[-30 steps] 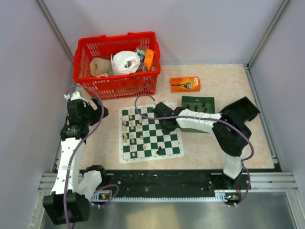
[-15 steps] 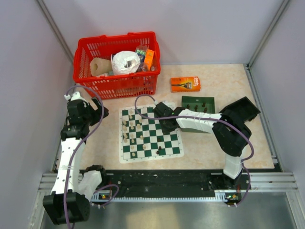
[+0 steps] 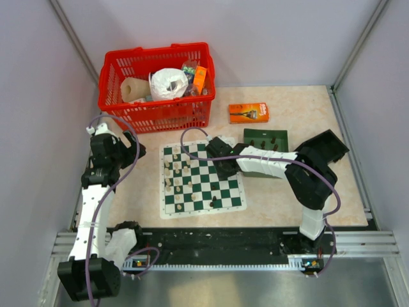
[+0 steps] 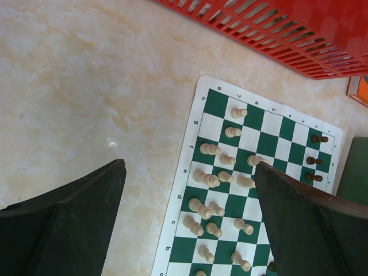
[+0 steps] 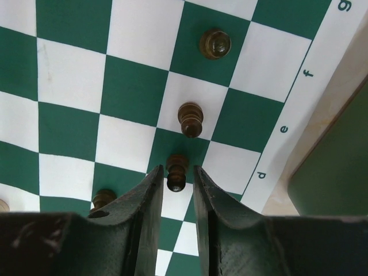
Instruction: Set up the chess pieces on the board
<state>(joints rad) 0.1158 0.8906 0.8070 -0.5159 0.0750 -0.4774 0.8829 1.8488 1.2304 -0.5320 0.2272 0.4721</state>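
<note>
— Along the board's (image 3: 204, 212) right edge, how much room?
— Little. The right gripper (image 5: 178, 171) has its fingers nearly together about a dark piece (image 5: 176, 173); whether they pinch it I cannot tell. The tray (image 5: 339, 172) lies just beside the border.
— And on the left?
— The left gripper (image 4: 190, 165) is spread wide over bare table (image 4: 86, 86) beside the board's left edge. Cream pieces (image 4: 210, 179) crowd that half.
— Containers?
— The tray holds dark chessmen (image 3: 263, 143). The basket (image 3: 160, 116), behind the board, holds a paper roll (image 3: 133, 89), a white bag (image 3: 168, 83) and an orange packet (image 3: 200, 78).
</note>
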